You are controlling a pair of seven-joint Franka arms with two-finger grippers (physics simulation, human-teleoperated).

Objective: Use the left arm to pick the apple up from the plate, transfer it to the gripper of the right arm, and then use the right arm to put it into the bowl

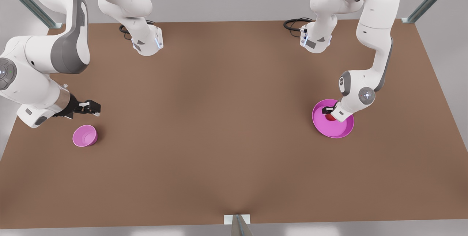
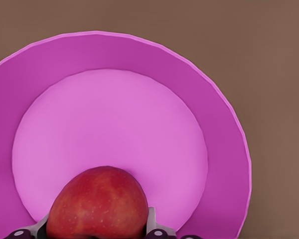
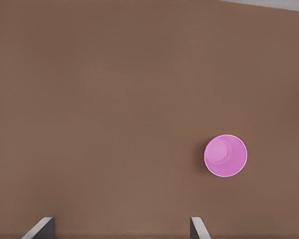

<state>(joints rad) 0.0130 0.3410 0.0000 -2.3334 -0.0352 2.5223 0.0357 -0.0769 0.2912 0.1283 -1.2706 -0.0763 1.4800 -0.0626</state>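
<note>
- Now your left end effector (image 1: pixel 328 111) sits low over the plate (image 1: pixel 342 130), fingers (image 2: pixel 154 226) flanking the apple (image 2: pixel 98 203); probably clamped, though contact is hidden.
- Expect a firm, smooth, light fruit: grip across its widest middle.
- Your right end effector (image 1: pixel 95 107) waits spread wide near the bowl (image 1: pixel 85 136).

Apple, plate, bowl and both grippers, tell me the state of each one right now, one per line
apple: on the plate, between the left gripper's fingers.
plate: flat on the table, holding the apple.
bowl: upright on the table, empty.
left gripper: down over the plate, fingers either side of the apple; a closed grip cannot be confirmed.
right gripper: open, empty, waiting beside the bowl.
</note>
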